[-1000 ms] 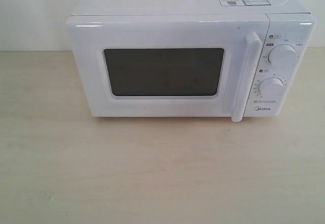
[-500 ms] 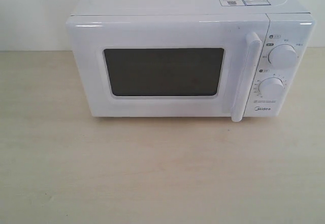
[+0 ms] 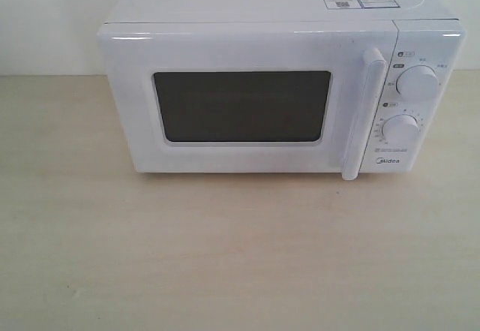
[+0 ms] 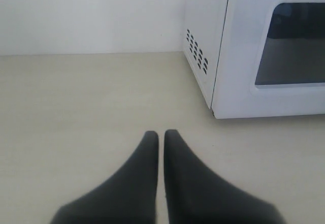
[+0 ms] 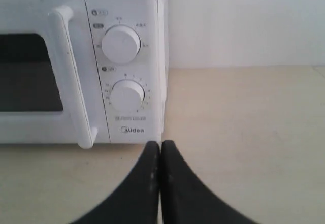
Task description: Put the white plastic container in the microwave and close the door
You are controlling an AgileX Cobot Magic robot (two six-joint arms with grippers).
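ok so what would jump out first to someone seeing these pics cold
A big white countertop microwave fills the middle of the exterior view on a pale wooden table, its door with the dark mesh window shut. Two round white dials sit on its right panel. The wrist views show the black left gripper and black right gripper, both closed and empty, each facing a front corner of the microwave.

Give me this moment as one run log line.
microwave door: shut | container: not in view | left gripper: jaws shut, empty, by vented side | right gripper: jaws shut, empty, near dials
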